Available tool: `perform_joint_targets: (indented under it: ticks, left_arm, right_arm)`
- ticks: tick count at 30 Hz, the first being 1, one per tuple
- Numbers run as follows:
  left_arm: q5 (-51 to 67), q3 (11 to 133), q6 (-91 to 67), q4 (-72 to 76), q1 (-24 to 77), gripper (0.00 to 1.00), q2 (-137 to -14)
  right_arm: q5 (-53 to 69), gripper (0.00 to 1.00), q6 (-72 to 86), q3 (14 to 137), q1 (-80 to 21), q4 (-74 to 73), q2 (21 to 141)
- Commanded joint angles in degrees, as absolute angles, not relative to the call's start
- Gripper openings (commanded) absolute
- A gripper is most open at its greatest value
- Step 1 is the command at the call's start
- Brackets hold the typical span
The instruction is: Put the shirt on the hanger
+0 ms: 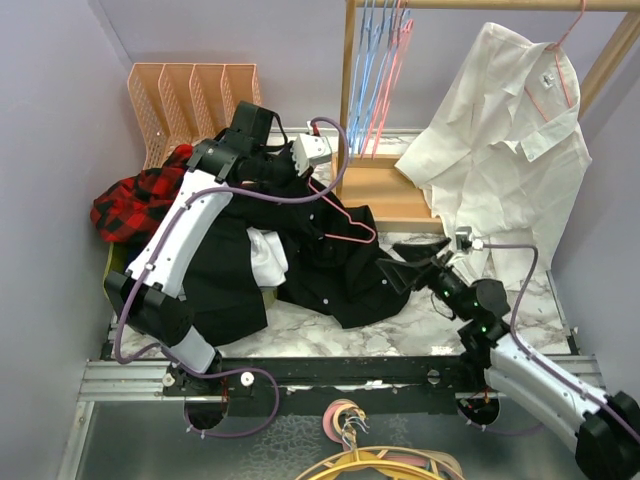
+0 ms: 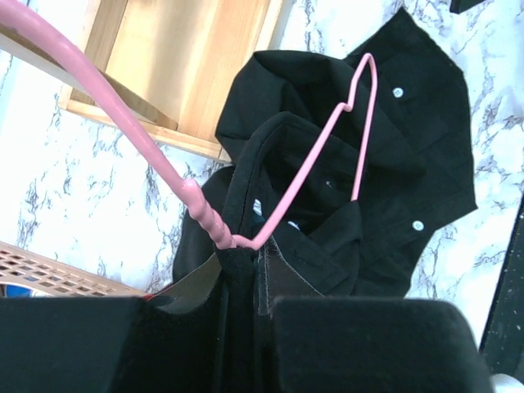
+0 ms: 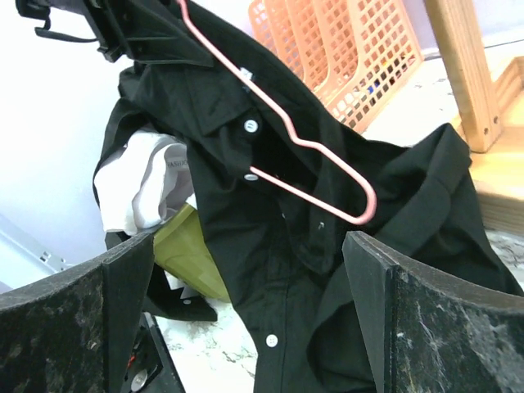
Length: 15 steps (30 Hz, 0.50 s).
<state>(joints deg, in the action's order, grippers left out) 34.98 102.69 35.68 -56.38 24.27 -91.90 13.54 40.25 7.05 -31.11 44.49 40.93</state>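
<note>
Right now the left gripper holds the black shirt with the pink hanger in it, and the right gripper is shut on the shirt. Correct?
No: the right gripper is open and holds nothing, as the right wrist view shows. The left gripper does hold the shirt with the hanger in it.

hanger [image 2: 205, 214] hook cut by frame edge, lower bar hidden inside shirt [image 2: 426, 147]

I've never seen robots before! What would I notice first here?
You'd spot the big black shirt heaped in the middle, its collar pinched up by the left gripper, with a pink hanger poking through it. Next comes the white shirt hanging on the wooden rack at the right.
</note>
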Motion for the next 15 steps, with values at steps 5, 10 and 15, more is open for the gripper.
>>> perform_joint_targets:
  ticks: [5,10,15]
  left_arm:
    - [41.65,106.63,33.27,-61.96,24.89,0.00,-86.51]
    - [44.29,109.66,32.06,-63.16,23.95,0.00,-85.14]
    - [46.03,112.07,32.06,-65.02,23.91,0.00,-84.37]
  right_arm:
    - [16.42,0.80,40.13,3.27,-31.38,33.60,35.69]
    - [20.61,0.71,40.51,6.36,-31.38,46.98,48.88]
    - [22.18,0.73,37.19,12.49,-31.36,50.40,57.86]
